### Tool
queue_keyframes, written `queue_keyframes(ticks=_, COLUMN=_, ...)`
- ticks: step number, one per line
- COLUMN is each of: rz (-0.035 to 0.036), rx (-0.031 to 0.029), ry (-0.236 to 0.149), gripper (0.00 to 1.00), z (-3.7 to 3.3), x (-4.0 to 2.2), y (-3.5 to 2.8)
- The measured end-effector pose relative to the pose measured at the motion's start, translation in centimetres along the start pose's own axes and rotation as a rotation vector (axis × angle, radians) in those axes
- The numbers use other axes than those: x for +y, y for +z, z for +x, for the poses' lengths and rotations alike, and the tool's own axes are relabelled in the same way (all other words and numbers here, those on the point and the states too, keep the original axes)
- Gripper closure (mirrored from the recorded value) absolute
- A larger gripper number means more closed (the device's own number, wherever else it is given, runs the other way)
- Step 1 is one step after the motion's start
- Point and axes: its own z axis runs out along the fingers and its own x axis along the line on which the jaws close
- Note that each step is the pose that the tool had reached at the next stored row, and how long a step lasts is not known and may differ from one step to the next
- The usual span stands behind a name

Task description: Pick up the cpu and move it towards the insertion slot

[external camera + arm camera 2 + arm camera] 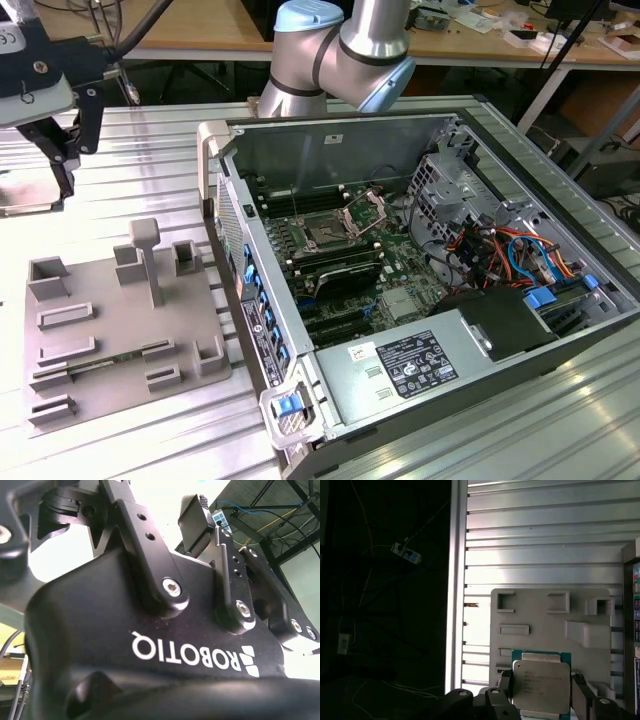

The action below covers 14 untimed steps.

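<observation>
The cpu [541, 677], a flat square chip with a silvery top, is being held fast by the gripper [541, 692], its dark fingers [504, 686] pressing on opposite edges. In the first wrist view it is hanging above a grey fixture plate [535, 610] on a ribbed metal table [540, 540]. In the exterior view the gripper [62, 150] is hovering at the exterior view's left, well apart from the insertion slot [325, 232] inside an open computer case [330, 140].
</observation>
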Motion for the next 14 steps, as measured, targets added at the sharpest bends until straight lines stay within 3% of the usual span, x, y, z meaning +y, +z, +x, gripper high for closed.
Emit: queue_keyframes(ticks=14, rz=0.0, rx=0.0, ry=0.0, gripper=0.45, z=-1.24, x=-0.03, y=0.0)
